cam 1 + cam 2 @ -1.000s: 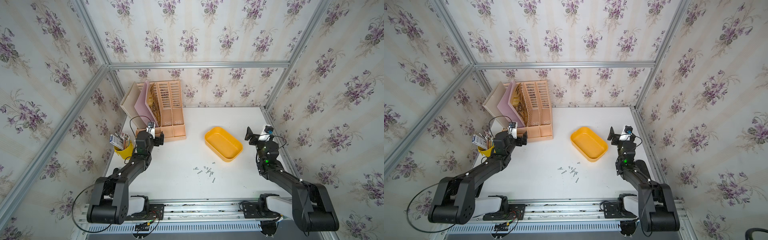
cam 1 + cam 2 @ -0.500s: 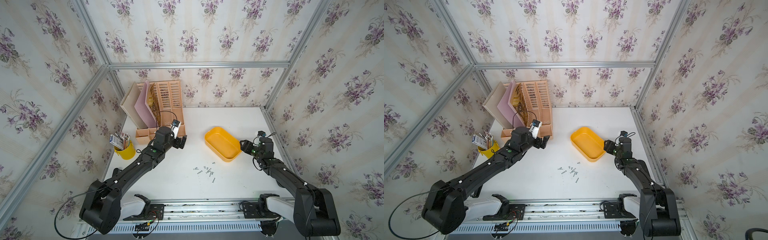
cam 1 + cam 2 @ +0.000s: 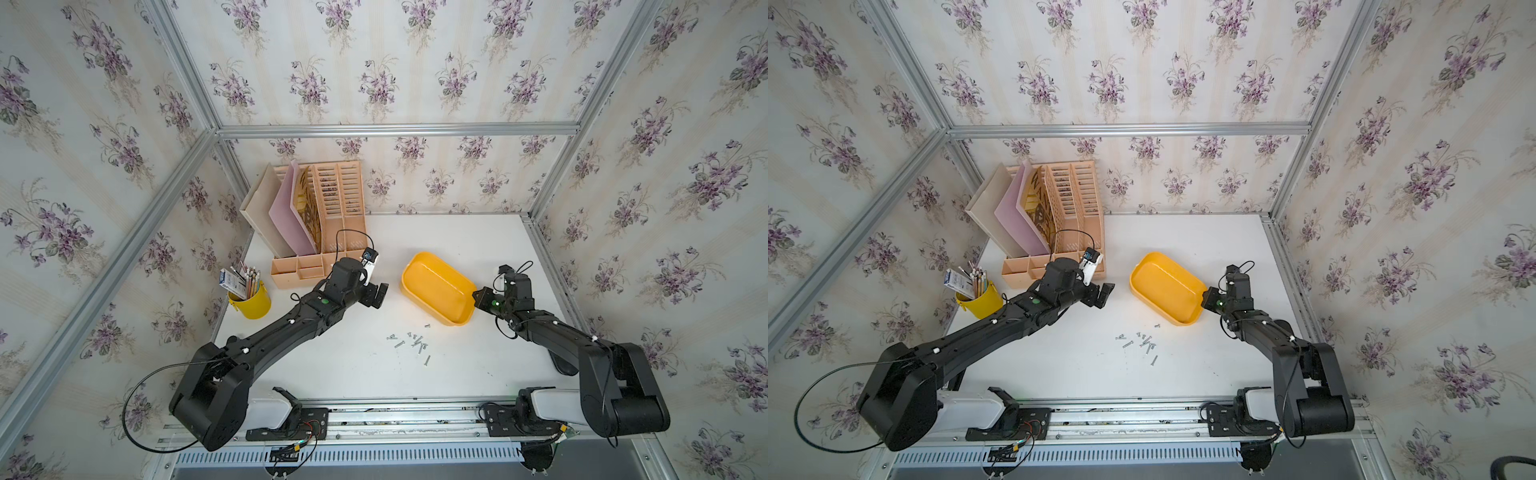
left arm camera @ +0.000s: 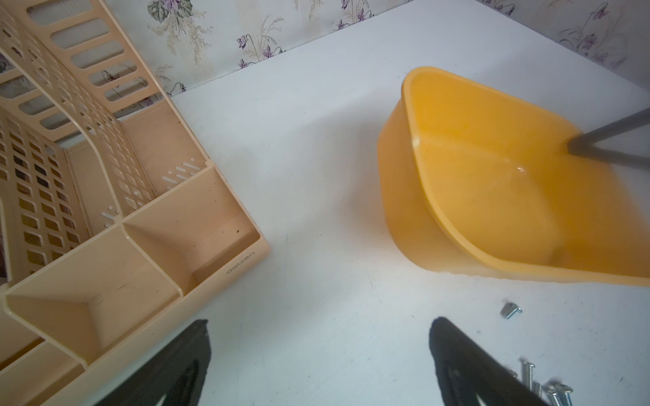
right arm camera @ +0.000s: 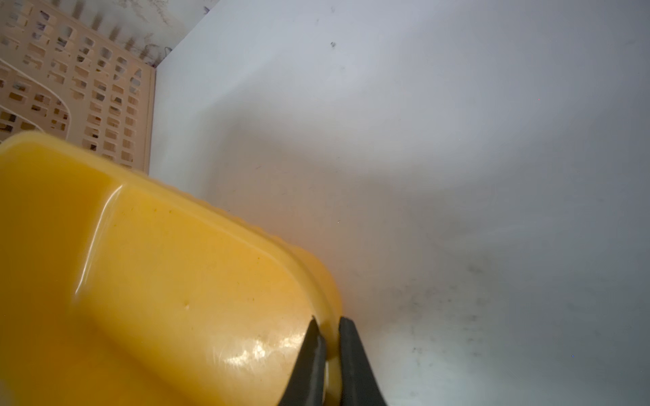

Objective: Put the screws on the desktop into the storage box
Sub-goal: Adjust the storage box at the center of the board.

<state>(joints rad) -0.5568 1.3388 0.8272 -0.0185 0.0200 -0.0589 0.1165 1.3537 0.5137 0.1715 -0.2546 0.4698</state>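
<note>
The yellow storage box (image 3: 432, 282) (image 3: 1160, 282) stands on the white desktop (image 3: 465, 374), nothing inside it. My right gripper (image 3: 478, 297) (image 3: 1205, 299) is at its right end, and in the right wrist view this gripper (image 5: 327, 320) is shut on the storage box (image 5: 158, 281), one finger inside the wall and one outside. Several screws (image 3: 411, 343) (image 3: 1140, 343) lie loose in front of the box. My left gripper (image 3: 380, 294) (image 4: 318, 321) hovers open and empty left of the box (image 4: 492, 197), with screws (image 4: 510, 310) by its right finger.
A peach slatted file organizer (image 3: 328, 232) (image 4: 105, 218) with folders stands at the back left, close to my left arm. A yellow pencil cup (image 3: 249, 299) sits by the left edge. An aluminium rail (image 3: 548, 266) runs along the right edge behind my right arm.
My right gripper came down to the box's right end and closed on its wall. My left arm swung from the pencil cup toward the middle, staying open.
</note>
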